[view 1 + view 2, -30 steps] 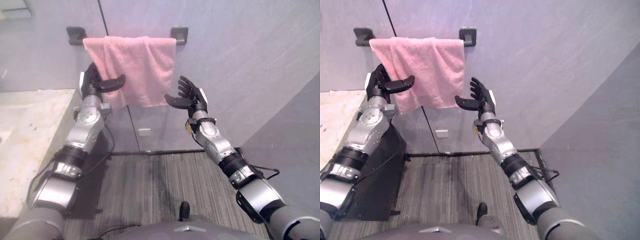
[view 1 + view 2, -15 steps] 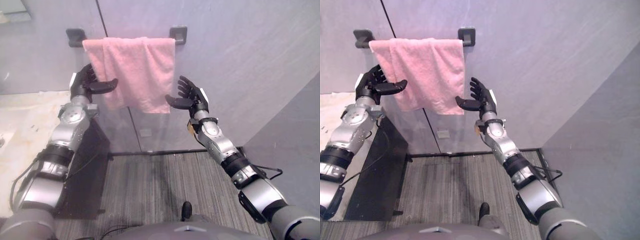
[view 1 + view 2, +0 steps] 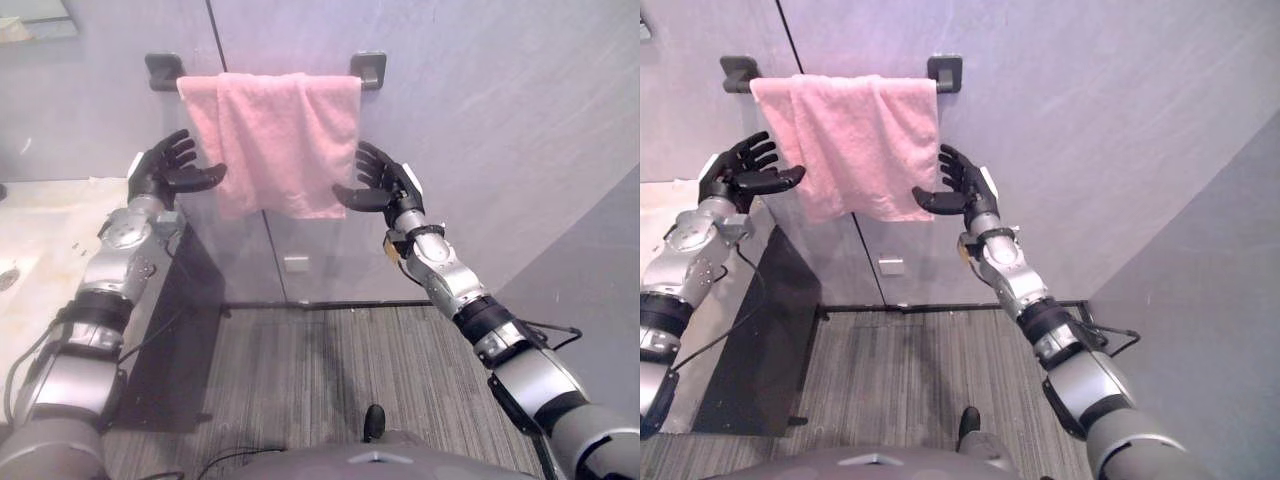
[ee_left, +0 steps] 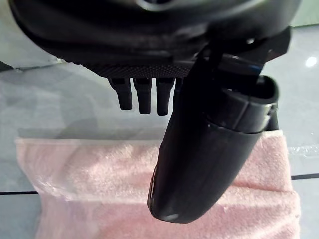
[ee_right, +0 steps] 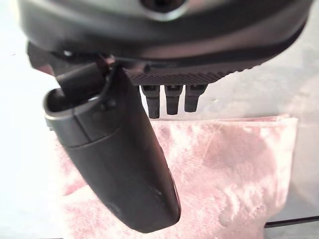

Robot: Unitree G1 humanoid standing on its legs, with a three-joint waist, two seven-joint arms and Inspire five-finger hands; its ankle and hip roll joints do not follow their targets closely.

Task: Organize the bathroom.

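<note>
Pink towel (image 3: 272,140) flanked by left hand (image 3: 160,176), right hand (image 3: 385,187); fingers spread, empty.

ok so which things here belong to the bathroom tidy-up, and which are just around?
Part of the job:
pink towel, draped over the towel bar
left hand, open, beside the towel
right hand, open, at the towel's right edge

Just around:
countertop
wall outlet
striped floor mat

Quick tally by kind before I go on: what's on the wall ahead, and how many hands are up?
Pink towel: 1
Towel bar, dark mounts: 1
Robot hands, left hand and right hand, both open, either side of the towel: 2
Wall plate below the towel: 1
Total: 5
</note>
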